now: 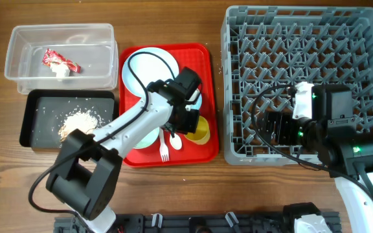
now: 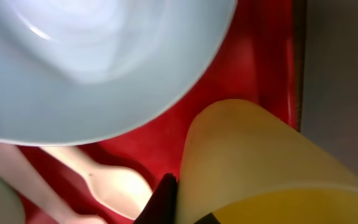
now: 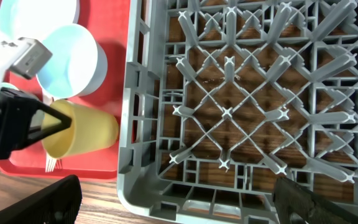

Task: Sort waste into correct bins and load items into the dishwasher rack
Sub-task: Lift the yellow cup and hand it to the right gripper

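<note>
Counting across the wooden worktop [image 1: 173, 194], we are finding two bins at the left. One is a clear tub [image 1: 96, 45] holding the single red-and-white wrapper [image 1: 60, 60]. Just below it, one black tray [image 1: 41, 107] is carrying one heap of food scraps [image 1: 79, 121]. Beside them one red tray [image 1: 199, 58] is bearing the dishes: one plate [image 1: 144, 68], one light blue bowl [image 3: 73, 59], one pale green bowl [image 1: 150, 137] lying partly under the left arm, one fork [image 1: 164, 152] and one spoon [image 1: 175, 140] lying side by side near the front edge, and one yellow cup [image 1: 203, 133]. We are seeing the left gripper [image 1: 194, 122] hanging at that cup, its jaws clamping the rim with one finger inside the mouth, and the cup is standing upright on the red tray's right part. One dishwasher rack [image 1: 303, 39] is sitting just right of the red tray, and the right gripper [image 3: 179, 205] is hovering over its front left pegs, jaws standing wide apart and gripping nothing.
</note>
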`<state>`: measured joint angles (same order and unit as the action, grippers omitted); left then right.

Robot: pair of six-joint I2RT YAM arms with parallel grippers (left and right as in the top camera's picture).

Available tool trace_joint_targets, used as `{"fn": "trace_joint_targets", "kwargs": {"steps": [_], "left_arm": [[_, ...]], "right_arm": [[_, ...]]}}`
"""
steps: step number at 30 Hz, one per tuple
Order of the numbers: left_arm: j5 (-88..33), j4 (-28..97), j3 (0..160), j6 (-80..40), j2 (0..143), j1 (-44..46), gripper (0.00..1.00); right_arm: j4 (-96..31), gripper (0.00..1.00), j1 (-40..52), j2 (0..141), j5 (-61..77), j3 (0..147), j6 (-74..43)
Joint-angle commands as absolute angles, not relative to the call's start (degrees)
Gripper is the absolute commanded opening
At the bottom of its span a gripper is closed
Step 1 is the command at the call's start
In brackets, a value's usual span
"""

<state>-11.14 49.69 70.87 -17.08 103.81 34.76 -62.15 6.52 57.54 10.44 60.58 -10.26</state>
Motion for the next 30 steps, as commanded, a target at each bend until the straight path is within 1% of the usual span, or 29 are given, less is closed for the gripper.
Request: {"fn": "trace_joint_targets", "kwargs": {"steps": [1, 3, 5, 7, 8, 9, 10, 12, 17, 21, 24, 26, 30], "left_arm": [[-13.41, 50.26, 71.88, -17.23, 96.97, 31.05, 0.04], [-20.03, 48.4, 71.92, -18.06, 92.47, 27.16, 0.04], [-27.9, 44.77, 71.92, -22.15, 89.93, 22.5, 0.04], [-42.74, 35.7, 71.92, -28.95, 90.32, 17.06, 0.04], [-53.58, 29.67, 71.92, -30.94, 91.61, 15.57, 0.04], [-63.22, 25.19, 71.92, -30.94, 92.86, 15.2, 0.04], [-70.94, 22.52, 71.92, -30.98, 94.11, 15.64, 0.04], [-76.64, 22.7, 71.92, -30.94, 95.35, 17.93, 0.04], [-78.26, 22.61, 71.92, -30.94, 95.42, 23.49, 0.04], [-79.48, 22.46, 71.92, -30.94, 95.42, 23.9, 0.04], [-79.48, 22.46, 71.92, -30.94, 95.42, 23.9, 0.04], [-79.48, 22.46, 71.92, -30.94, 95.42, 23.9, 0.04], [-79.48, 22.46, 71.92, -30.96, 95.42, 23.9, 0.04]], "right_arm": [[-60.45, 1.0, 6.35, 57.54, 6.26, 61.28, -10.57], [-57.39, 1.0, 6.35, 57.56, 4.58, 61.28, -10.76], [-54.54, 1.0, 6.35, 57.67, 9.1, 61.28, -10.61], [-51.86, 1.0, 6.35, 58.5, 21.61, 61.28, -7.11], [-50.72, 1.0, 6.35, 59.57, 32.69, 61.28, -1.87], [-50.33, 1.0, 6.35, 60.8, 42.57, 61.28, 2.0], [-50.04, 1.0, 6.35, 62.13, 49.36, 61.28, 4.58], [-49.39, 1.0, 6.35, 65.21, 56.1, 61.28, 8.01], [-42.46, 1.0, 6.35, 69.82, 62.74, 61.28, 9.26], [-38.15, 0.98, 6.35, 69.91, 69.41, 61.28, 9.26], [-38.15, 0.85, 6.35, 69.91, 69.56, 61.28, 9.04], [-38.17, 0.78, 6.35, 69.91, 69.56, 61.28, 8.97], [-38.0, 0.78, 6.35, 69.91, 69.52, 61.28, 9.02]]}}
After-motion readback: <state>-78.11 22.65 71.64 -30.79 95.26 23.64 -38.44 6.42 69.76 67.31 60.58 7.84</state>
